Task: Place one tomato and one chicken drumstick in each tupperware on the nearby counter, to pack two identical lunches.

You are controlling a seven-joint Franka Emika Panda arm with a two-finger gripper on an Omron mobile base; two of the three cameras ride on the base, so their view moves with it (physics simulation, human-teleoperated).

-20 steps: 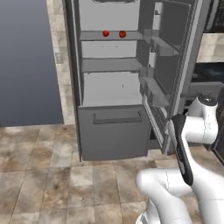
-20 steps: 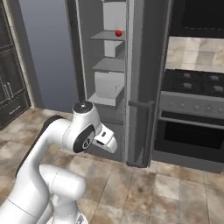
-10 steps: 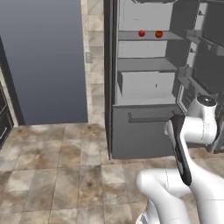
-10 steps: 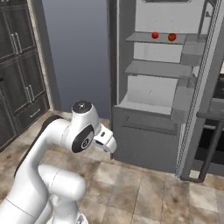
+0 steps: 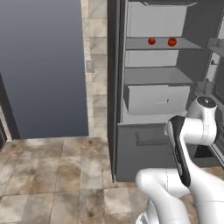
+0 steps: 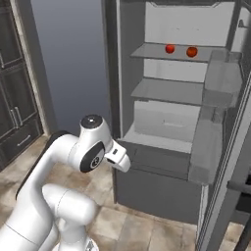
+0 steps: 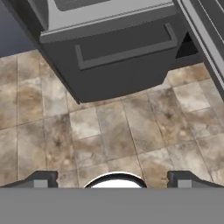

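Two small red tomatoes sit side by side on an upper shelf of the open fridge: one tomato [image 5: 152, 41] [image 6: 170, 49] on the left and the other tomato [image 5: 172, 42] [image 6: 191, 51] just right of it. My arm is folded low in front of the fridge, well below that shelf. My gripper [image 7: 113, 180] points down at the tiled floor and stands open, with nothing between its fingertips [image 7: 43, 179]. The chicken drumstick, the tupperware and the counter are out of view.
The grey fridge [image 5: 157, 76] stands open with bare lower shelves and a pale crisper box [image 6: 164, 125]. Its bottom drawer [image 7: 127, 43] with a bar handle juts out ahead of my hand. The door with bins [image 6: 215, 127] hangs open on the right. Dark cabinets [image 6: 14, 112] stand at the left.
The whole picture has shifted: the base has swung round, so the fridge interior now faces the cameras more squarely. The arm's pose and the open gripper are unchanged.
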